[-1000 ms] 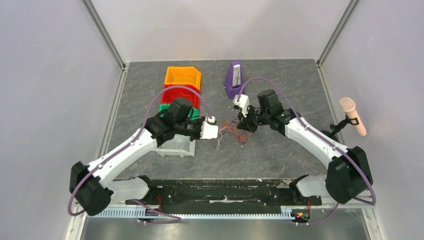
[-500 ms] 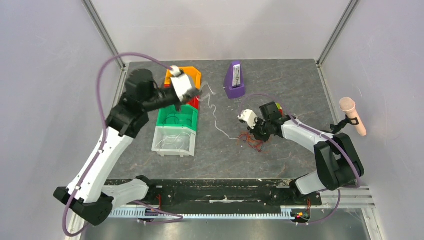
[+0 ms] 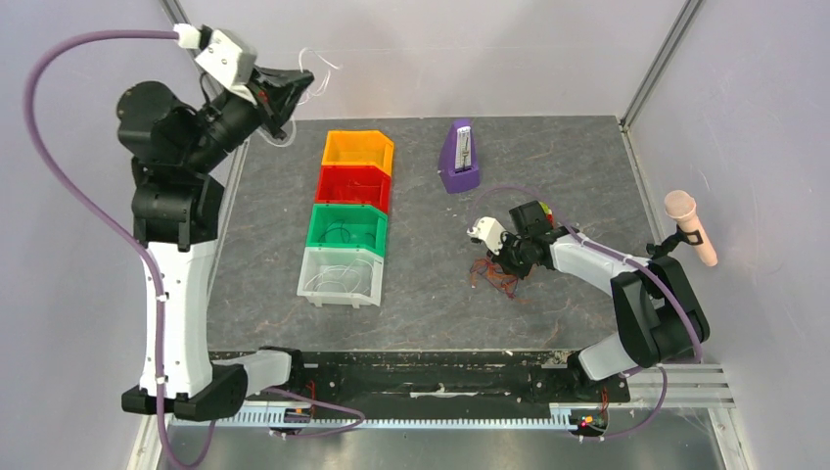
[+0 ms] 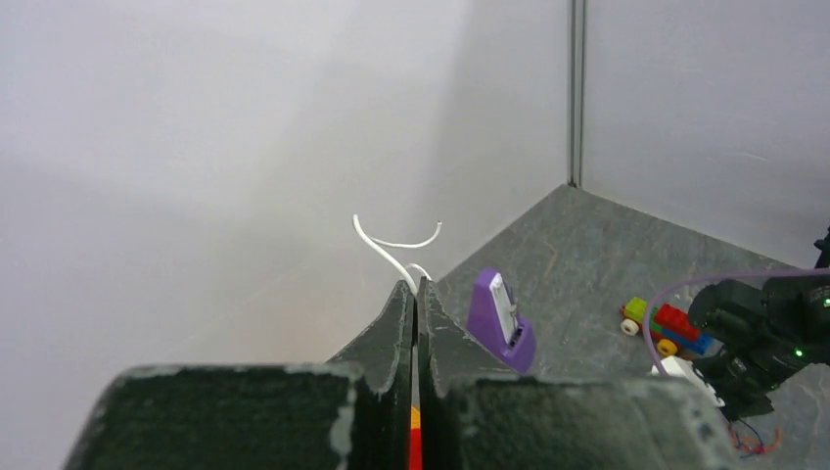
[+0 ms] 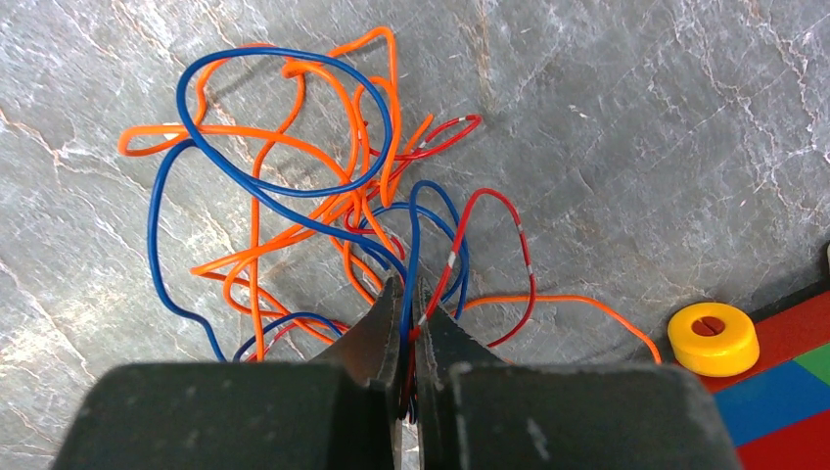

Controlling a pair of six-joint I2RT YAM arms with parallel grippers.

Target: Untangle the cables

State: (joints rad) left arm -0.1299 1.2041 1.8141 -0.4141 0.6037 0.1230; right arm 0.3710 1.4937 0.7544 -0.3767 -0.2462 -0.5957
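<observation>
A tangle of orange, blue and red cables (image 5: 323, 196) lies on the grey table, seen as a small dark-red knot (image 3: 497, 278) in the top view. My right gripper (image 5: 411, 294) is shut on blue and red strands at the knot's near edge, low on the table (image 3: 501, 257). My left gripper (image 3: 294, 86) is raised high at the far left, above the table's back corner, shut on a white cable (image 4: 391, 250) whose ends curl up past the fingertips (image 3: 318, 73).
A row of bins stands left of centre: orange (image 3: 358, 150), red (image 3: 353, 186), green (image 3: 348, 228) and white (image 3: 340, 277), the last two holding cables. A purple metronome (image 3: 460, 157) stands at the back. Toy bricks (image 4: 666, 323) with a yellow wheel (image 5: 714, 338) lie by the right gripper.
My left arm has swung up and back to the far left, lifting the white cable clear of the knot and off the table. My right gripper has come down onto the knot.
</observation>
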